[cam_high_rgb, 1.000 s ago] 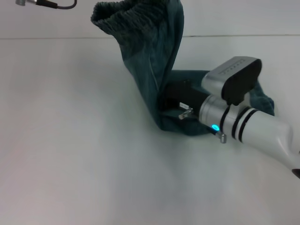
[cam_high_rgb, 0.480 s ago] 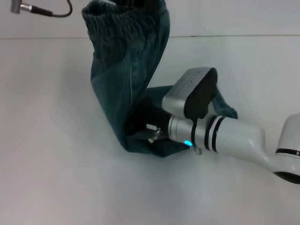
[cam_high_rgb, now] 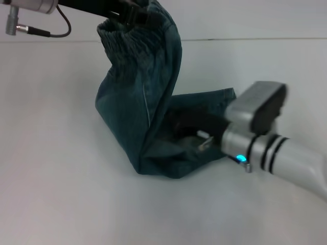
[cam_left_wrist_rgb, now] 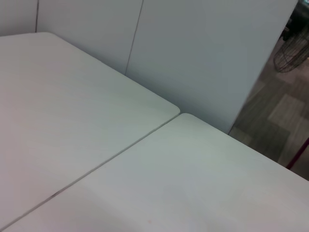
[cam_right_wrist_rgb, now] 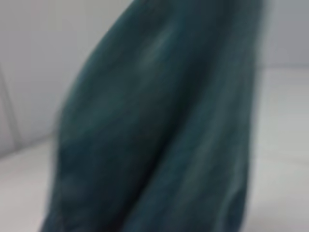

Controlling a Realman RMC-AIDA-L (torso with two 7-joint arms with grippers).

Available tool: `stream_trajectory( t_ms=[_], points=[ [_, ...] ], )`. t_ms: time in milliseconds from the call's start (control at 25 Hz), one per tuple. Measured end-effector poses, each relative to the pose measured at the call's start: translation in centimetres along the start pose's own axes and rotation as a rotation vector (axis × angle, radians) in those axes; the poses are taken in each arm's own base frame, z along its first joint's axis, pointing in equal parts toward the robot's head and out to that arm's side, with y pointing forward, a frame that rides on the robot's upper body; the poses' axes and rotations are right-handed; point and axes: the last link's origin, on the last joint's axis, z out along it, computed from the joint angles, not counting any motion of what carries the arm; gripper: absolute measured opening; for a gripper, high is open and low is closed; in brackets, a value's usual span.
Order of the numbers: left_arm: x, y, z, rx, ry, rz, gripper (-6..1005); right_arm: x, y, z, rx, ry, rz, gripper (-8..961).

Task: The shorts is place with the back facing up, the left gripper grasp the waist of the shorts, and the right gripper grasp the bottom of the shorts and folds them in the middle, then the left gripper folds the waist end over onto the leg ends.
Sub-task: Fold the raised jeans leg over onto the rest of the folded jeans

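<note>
Teal shorts (cam_high_rgb: 140, 107) hanging from left end effector (cam_high_rgb: 130, 13), right end effector (cam_high_rgb: 191, 133) amid leg ends

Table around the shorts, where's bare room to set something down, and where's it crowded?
The table is bare on the robot's left of the shorts and along the near edge below them. Far right, behind the right gripper, is also bare. It is crowded at the shorts: the left gripper holds the waist up, and the right arm lies over the leg ends.
</note>
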Motion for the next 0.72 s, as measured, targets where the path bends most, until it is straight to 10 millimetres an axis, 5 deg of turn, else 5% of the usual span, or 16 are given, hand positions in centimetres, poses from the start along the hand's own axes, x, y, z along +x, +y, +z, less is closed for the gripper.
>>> stream_trajectory(
  t_ms=[320,520,720],
  points=[
    [-1.0,1.2,2.6,-0.055,-0.029,0.003,99,-0.7,-5.3,-4.8,0.267,-0.263,0.167,-1],
    [-2.2,2.3,6.4,-0.103,-0.07,0.006,146,-1.5,-8.0,-9.1,0.455,-0.513,0.272,-1],
    [-3.7,2.6,10.9,-0.105,-0.057,-0.074,192,-1.8,-8.7,-10.2,0.491,-0.569,0.303,-1]
  ],
)
